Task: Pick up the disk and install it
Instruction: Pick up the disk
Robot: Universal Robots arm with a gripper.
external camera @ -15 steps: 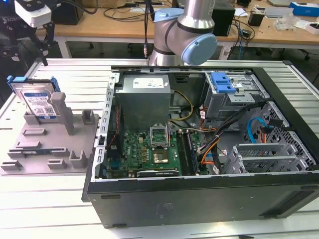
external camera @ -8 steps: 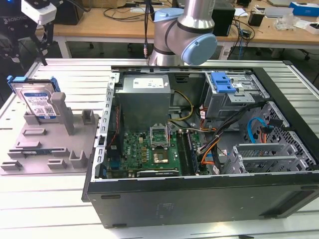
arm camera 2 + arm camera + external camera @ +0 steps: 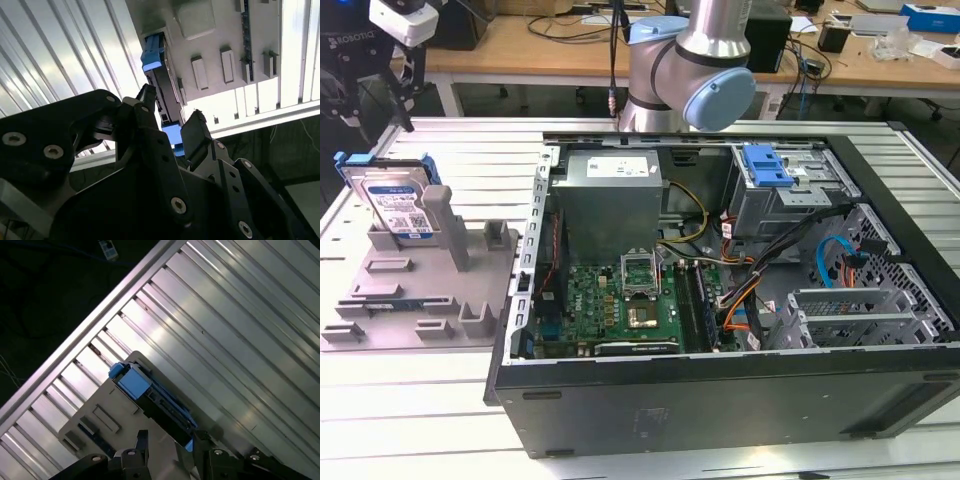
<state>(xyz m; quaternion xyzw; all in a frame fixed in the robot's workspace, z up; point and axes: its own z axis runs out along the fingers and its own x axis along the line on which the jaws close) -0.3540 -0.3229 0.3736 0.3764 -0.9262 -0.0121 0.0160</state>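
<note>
The disk [image 3: 392, 200] stands on edge in the grey plastic stand [image 3: 420, 300] at the exterior view's left, its white-and-blue label facing the camera and its blue carrier frame around it. My gripper [image 3: 380, 110] hangs just above the disk, open and apart from it. Both wrist views look down past the black fingers [image 3: 145, 100] onto the disk's thin upper edge [image 3: 165, 87] [image 3: 157, 400]. That edge runs at a slant to the gap between the fingers. The gripper [image 3: 170, 110] [image 3: 170, 440] has nothing in it.
An open computer case [image 3: 720, 400] lies at the exterior view's right, with the motherboard, cables and a grey drive cage with a blue latch [image 3: 765, 165]. The ribbed metal table [image 3: 410, 400] stretches around the stand. The arm's base [image 3: 685, 70] stands behind the case.
</note>
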